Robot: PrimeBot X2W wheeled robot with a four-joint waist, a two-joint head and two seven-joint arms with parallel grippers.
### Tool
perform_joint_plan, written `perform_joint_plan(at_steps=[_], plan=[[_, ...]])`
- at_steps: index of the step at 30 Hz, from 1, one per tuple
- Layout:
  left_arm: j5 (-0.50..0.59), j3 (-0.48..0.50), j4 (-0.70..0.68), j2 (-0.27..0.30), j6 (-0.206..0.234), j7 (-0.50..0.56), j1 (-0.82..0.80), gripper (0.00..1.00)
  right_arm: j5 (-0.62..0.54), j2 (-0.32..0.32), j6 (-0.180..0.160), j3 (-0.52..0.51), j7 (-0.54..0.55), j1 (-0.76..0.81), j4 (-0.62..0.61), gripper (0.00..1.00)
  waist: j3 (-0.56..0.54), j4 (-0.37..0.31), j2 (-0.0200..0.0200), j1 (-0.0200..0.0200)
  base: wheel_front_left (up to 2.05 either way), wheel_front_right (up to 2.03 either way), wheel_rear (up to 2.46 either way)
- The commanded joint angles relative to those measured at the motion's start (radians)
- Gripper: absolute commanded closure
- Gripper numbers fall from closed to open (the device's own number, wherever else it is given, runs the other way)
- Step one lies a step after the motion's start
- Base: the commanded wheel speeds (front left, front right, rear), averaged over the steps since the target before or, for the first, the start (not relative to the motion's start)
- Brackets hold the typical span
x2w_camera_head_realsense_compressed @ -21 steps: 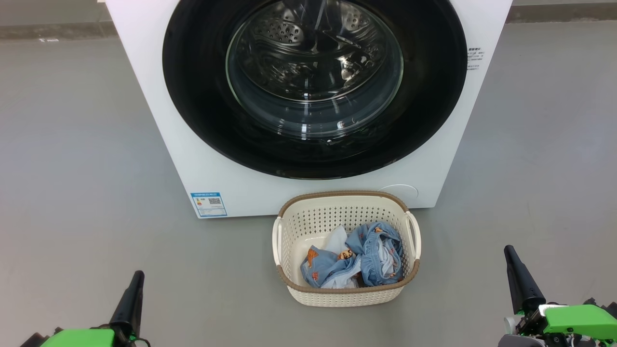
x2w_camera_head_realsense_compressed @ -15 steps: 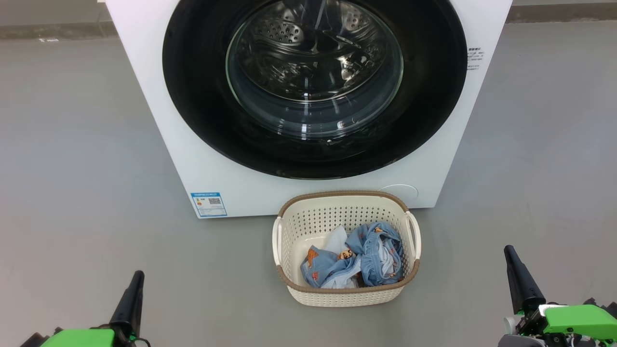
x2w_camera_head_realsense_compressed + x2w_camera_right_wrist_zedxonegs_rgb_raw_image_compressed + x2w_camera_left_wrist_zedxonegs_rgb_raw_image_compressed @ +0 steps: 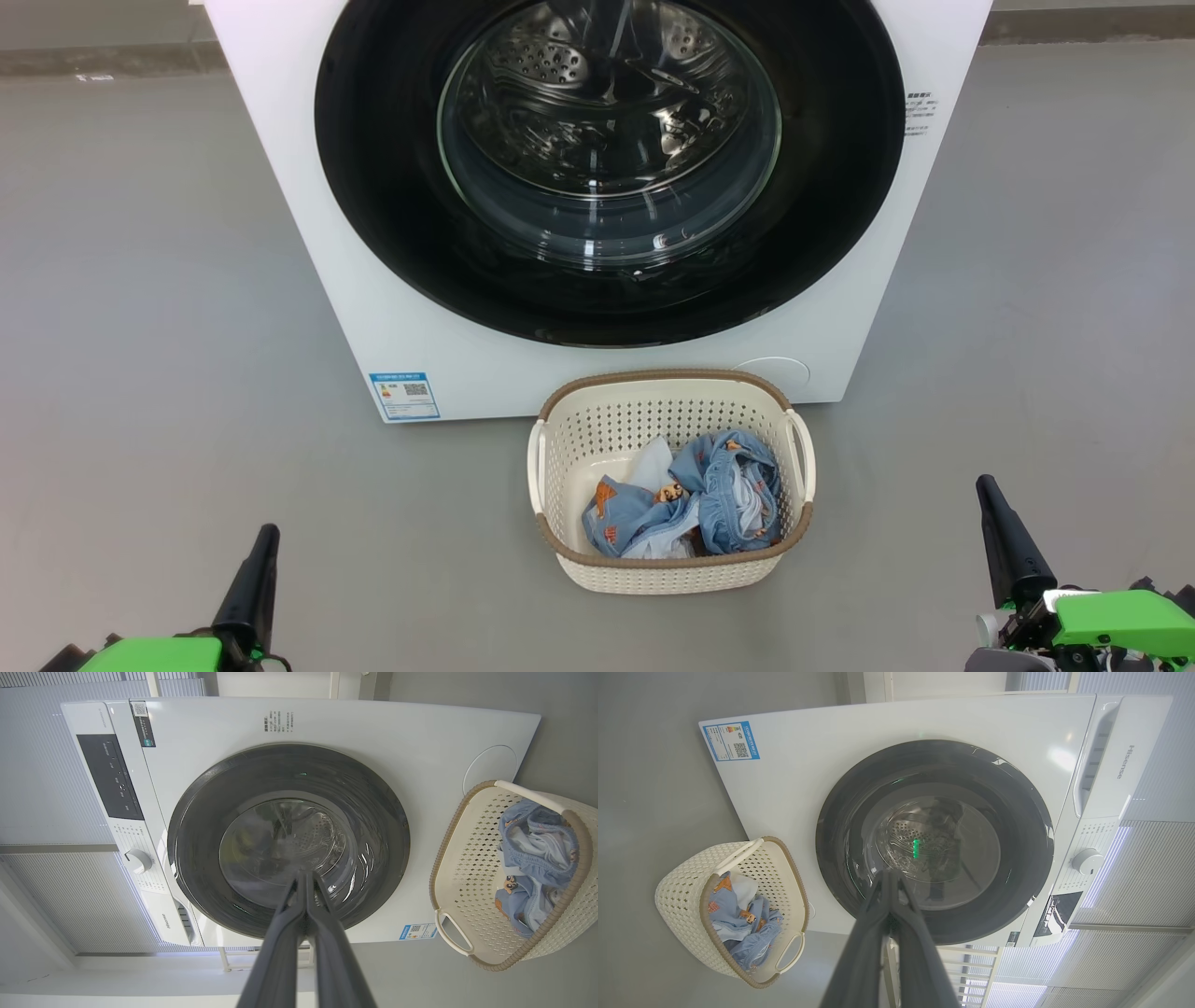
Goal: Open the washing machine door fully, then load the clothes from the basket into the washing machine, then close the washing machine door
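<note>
Nothing had moved since the earlier frames: the head view matched them throughout, and both arms sat where they had been. The big white front-loading washing machine (image 3: pixel 392 308) had its large round door (image 3: pixel 373 140), glossy black rim around a clear glass window, shut flat against its front. So no step of the task was done, and opening, loading and closing all remained. The small cream-white perforated plastic basket (image 3: pixel 653 579) with a brown woven-look rim stood on the grey floor (image 3: pixel 140 373) just in front of the machine, below the door. The light-blue, orange-printed clothes (image 3: pixel 719 495) lay bunched inside it. The left claw (image 3: pixel 888 877) and right claw (image 3: pixel 306 877) hung well back from the machine, each with its dark fingers pressed together on nothing.
</note>
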Motion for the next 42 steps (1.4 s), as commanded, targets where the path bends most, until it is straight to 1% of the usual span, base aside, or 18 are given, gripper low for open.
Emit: perform_joint_plan(at_steps=[1,42], plan=[[0.015,0.035,-0.019,0.013,-0.007,0.007,-0.042,1.00,-0.012,-0.004,0.002,0.022,0.008,-0.041,-0.025,1.00,0.000,0.000,0.0000,0.0001,0.00,0.00,0.00],[0.014,0.034,-0.019,0.013,-0.007,0.006,-0.042,1.00,-0.012,-0.004,0.002,0.021,0.008,-0.041,-0.025,1.00,0.000,0.000,0.0000,0.0001,0.00,0.00,0.00]])
